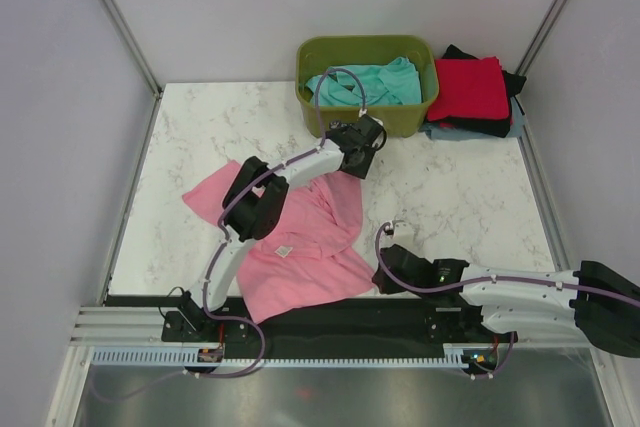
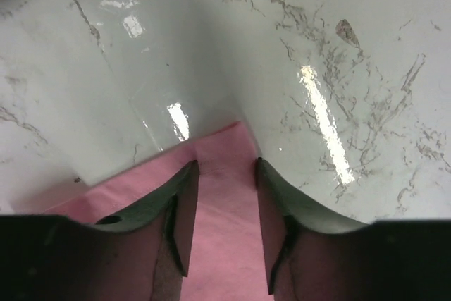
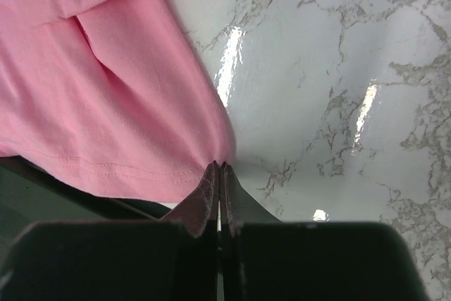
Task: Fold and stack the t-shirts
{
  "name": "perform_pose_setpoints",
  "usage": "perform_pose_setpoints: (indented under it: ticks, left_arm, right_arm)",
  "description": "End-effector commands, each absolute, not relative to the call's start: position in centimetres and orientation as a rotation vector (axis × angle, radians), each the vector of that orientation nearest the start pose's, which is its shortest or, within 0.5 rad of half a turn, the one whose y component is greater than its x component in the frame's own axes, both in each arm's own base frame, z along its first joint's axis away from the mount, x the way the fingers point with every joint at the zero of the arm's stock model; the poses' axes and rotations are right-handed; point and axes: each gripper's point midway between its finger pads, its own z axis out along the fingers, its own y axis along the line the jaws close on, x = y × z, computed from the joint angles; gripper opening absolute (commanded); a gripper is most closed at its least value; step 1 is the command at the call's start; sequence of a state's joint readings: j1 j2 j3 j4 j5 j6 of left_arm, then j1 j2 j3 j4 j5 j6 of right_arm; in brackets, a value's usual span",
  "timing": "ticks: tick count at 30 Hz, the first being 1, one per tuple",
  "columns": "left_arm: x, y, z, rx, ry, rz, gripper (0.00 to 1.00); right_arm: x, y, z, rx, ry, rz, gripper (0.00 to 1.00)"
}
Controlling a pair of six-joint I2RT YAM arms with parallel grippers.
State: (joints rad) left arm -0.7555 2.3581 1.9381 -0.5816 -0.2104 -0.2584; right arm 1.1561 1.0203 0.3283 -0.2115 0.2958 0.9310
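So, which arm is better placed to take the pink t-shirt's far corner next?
Left. The left gripper hangs open over the far corner of the pink t-shirt, one finger on each side. The right gripper is shut on its near hem.

One pink t-shirt (image 1: 310, 237), one teal t-shirt (image 1: 372, 82), seemingly three stacked shirts (image 1: 468, 89), one olive tub (image 1: 408, 119), two arms (image 1: 250, 202)

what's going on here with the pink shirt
The pink t-shirt lies loosely spread on the marble table, not yet folded. The right hand is shut, pinching the shirt's near hem. The left hand is open astride its far corner. A teal t-shirt sits in the green tub, and a red one tops the folded stack beside it.
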Motion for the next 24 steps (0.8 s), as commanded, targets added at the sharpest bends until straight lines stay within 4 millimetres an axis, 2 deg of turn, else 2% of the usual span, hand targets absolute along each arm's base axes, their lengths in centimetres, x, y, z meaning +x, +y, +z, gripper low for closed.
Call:
perform_pose_setpoints:
  ticks: [1,4,5,7,8,9,10,11,12,13,15,16,17,18,19,20,21,22,23,24]
  left_arm:
    - [42.6,-34.7,1.3,0.511,2.504,-0.005,0.44]
    - [42.8,-34.5,1.3,0.497,2.501,0.004,0.1]
    - [42.8,-34.4,1.3,0.496,2.501,0.009,0.02]
    - [42.6,-34.3,3.3,0.489,2.476,-0.007,0.02]
    - [42.1,-33.5,3.6,0.489,2.482,0.005,0.02]
    - [42.1,-33.5,7.4,0.465,2.422,-0.04,0.02]
    - [41.8,-33.1,9.0,0.462,2.397,-0.051,0.02]
    - [41.1,-32.1,12.9,0.463,2.339,-0.076,0.02]
    - [40.7,-31.5,12.0,0.486,2.355,-0.05,0.02]
    - [40.2,-30.7,17.2,0.462,2.267,-0.095,0.02]
    - [39.0,-28.6,21.5,0.492,2.18,-0.083,0.02]
    - [37.6,-27.0,27.0,0.468,2.08,-0.126,0.02]
    - [36.9,-25.6,28.8,0.48,2.038,-0.099,0.02]
    - [36.2,-24.5,30.8,0.473,1.999,-0.092,0.02]
    - [35.3,-23.3,33.2,0.466,1.952,-0.094,0.02]
    - [33.7,-21.2,36.9,0.439,1.878,-0.095,0.02]
    - [32.7,-19.9,38.9,0.436,1.834,-0.082,0.02]
    - [31.9,-18.8,40.6,0.427,1.797,-0.087,0.02]
    - [29.7,-17.1,43.9,0.434,1.713,-0.118,0.02]
    - [28.8,-16.2,45.2,0.427,1.677,-0.122,0.02]
  right_arm:
    - [11.3,21.2,1.3,-0.169,2.523,0.543,0.0]
    - [11.2,21.1,1.6,-0.16,2.517,0.551,0.0]
    - [11.4,21.2,2.1,-0.154,2.507,0.563,0.0]
    - [11.6,21.2,2.8,-0.152,2.494,0.561,0.0]
    - [11.8,21.3,3.2,-0.153,2.485,0.561,0.0]
    - [11.9,21.5,3.7,-0.161,2.476,0.564,0.0]
    - [12.2,21.3,4.0,-0.182,2.463,0.537,0.0]
    - [12.5,21.5,5.0,-0.205,2.449,0.521,0.0]
    - [13.1,21.9,6.0,-0.189,2.424,0.533,0.0]
    - [13.7,22.1,7.6,-0.208,2.395,0.505,0.0]
    - [14.6,22.3,9.4,-0.224,2.356,0.475,0.0]
    - [14.9,22.0,10.0,-0.239,2.35,0.441,0.0]
    - [16.0,22.4,12.4,-0.246,2.293,0.424,0.0]
    - [16.6,22.3,13.5,-0.247,2.269,0.407,0.0]
    - [17.4,22.4,15.8,-0.238,2.236,0.391,0.0]
    - [18.3,22.0,17.1,-0.255,2.206,0.355,0.0]
    - [19.1,21.6,18.5,-0.245,2.174,0.323,0.0]
    - [19.8,21.6,21.4,-0.231,2.133,0.331,0.0]
    - [20.7,21.1,23.0,-0.208,2.106,0.314,0.0]
    - [21.3,20.5,24.7,-0.211,2.067,0.28,0.0]
